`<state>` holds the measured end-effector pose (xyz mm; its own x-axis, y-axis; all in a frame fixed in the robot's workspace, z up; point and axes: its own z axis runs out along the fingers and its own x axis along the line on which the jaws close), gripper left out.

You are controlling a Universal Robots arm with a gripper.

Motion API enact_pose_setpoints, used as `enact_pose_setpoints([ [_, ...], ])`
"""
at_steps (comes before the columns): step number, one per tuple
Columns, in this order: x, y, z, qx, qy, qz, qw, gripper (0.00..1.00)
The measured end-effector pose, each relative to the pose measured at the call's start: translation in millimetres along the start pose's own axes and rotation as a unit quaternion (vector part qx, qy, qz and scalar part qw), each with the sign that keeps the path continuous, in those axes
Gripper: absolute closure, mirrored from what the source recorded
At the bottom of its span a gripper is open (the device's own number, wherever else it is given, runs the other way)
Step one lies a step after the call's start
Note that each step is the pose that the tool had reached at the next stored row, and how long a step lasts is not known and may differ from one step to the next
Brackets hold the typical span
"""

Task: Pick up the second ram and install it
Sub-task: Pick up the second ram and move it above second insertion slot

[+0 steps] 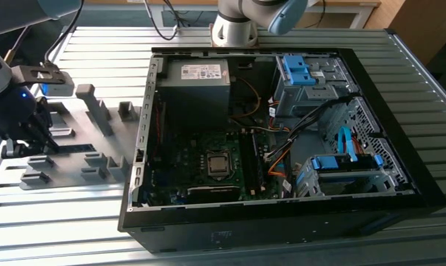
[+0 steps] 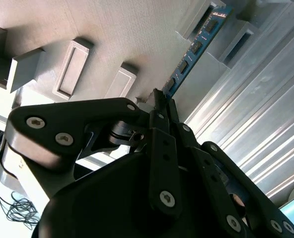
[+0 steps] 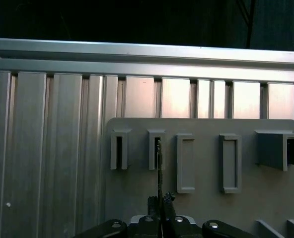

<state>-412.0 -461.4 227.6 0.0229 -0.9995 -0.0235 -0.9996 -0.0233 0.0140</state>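
- The gripper is clenched on one end of the second ram, a blue-green stick with black chips, seen in both wrist views.
- The stick's other end reaches a slotted block on the grey holder plate, at the exterior view's left.
- An open computer case, its motherboard exposed, lies just beside the plate on the slatted metal surface.
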Motion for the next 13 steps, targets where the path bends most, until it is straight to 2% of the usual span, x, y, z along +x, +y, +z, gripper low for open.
enact_pose_setpoints([
  [13, -0.1, 0.1, -6.1, 0.0, 0.0, 0.0, 1.0, 0.86],
])
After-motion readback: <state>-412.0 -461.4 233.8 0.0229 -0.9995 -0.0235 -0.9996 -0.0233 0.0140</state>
